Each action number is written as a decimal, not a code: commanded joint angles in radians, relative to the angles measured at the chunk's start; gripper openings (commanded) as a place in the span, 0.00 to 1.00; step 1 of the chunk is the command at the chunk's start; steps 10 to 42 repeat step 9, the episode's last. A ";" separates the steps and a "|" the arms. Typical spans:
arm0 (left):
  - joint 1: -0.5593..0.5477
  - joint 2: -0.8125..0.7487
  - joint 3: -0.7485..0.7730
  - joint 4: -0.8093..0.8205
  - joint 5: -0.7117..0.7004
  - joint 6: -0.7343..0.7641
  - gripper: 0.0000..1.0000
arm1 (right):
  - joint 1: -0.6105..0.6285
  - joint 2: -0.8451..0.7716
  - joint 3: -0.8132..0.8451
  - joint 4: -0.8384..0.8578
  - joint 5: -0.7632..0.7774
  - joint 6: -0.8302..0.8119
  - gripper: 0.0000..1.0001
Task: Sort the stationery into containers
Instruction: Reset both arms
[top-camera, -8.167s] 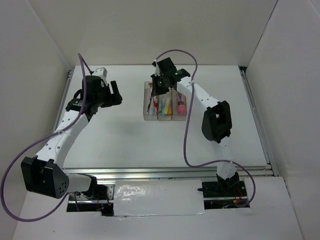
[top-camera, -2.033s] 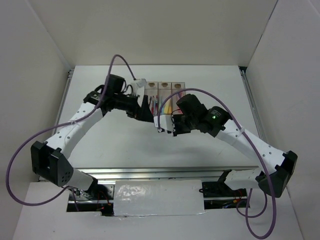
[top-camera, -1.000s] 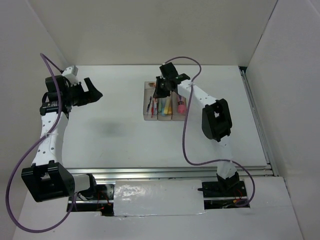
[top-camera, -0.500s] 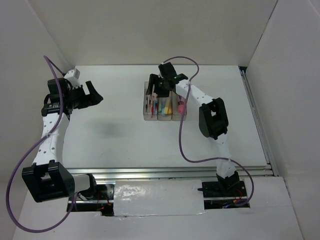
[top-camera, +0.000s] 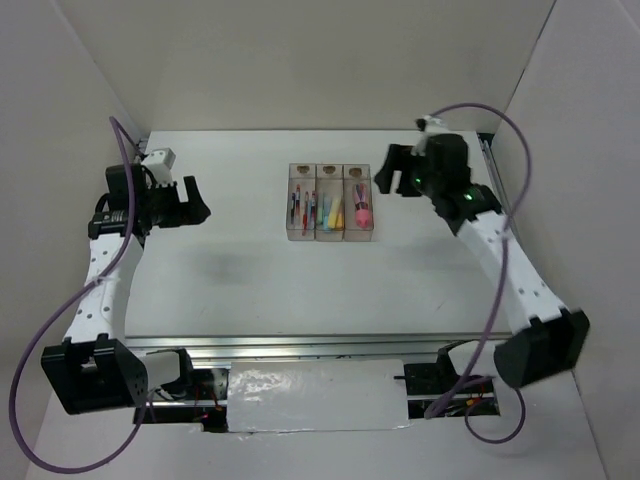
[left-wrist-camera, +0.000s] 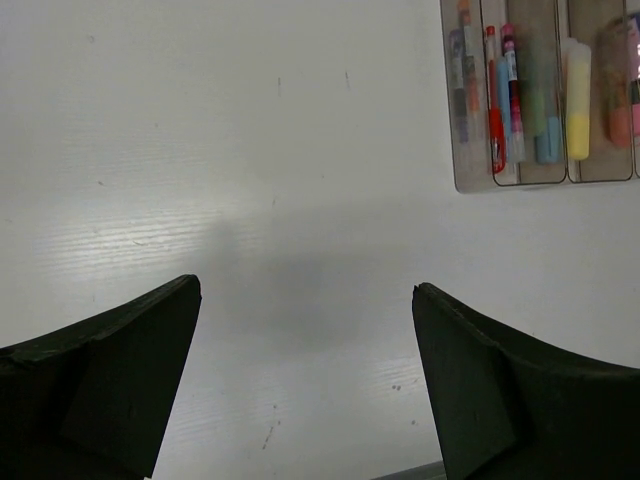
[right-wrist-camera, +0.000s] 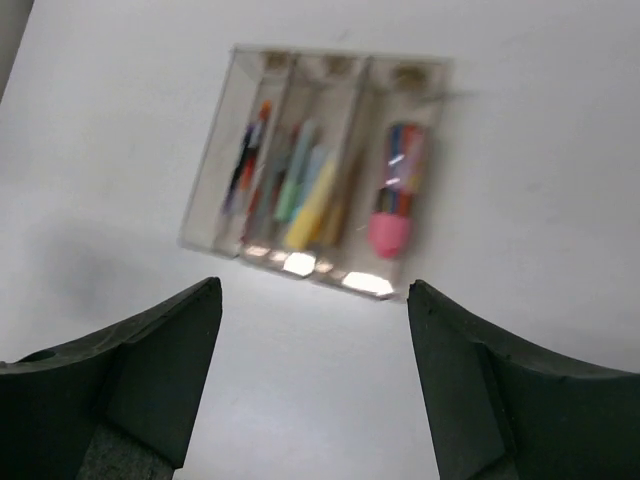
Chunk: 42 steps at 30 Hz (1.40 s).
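1. Top external view: 3 joined clear containers (top-camera: 331, 239) sit mid-worktop (top-camera: 250, 285), between the arms.
2. The right bin holds 1 fat pink-and-purple marker (top-camera: 361, 207). The middle bin holds 1 yellow marker (top-camera: 337, 213) beside blue-green ones. The left bin's thin red and blue pens (top-camera: 297, 208) are too small to count.
3. The fingers of the left gripper (top-camera: 192, 199) and right gripper (top-camera: 390, 170) are spread wide and empty, well apart from the bins.

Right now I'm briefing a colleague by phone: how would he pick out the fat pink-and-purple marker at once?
On the white table, near its middle, sit three joined clear bins. From above, the pink-and-purple marker lies in the rightmost one. It is much fatter than the slim pens in the other bins and has a bright pink end.
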 joint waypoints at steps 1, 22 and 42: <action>-0.043 -0.071 -0.051 0.033 -0.055 0.029 0.99 | -0.098 -0.156 -0.242 0.057 -0.005 -0.156 0.82; -0.125 -0.157 -0.155 0.099 -0.128 0.050 0.99 | -0.235 -0.451 -0.479 0.112 -0.196 -0.216 0.84; -0.125 -0.157 -0.155 0.099 -0.128 0.050 0.99 | -0.235 -0.451 -0.479 0.112 -0.196 -0.216 0.84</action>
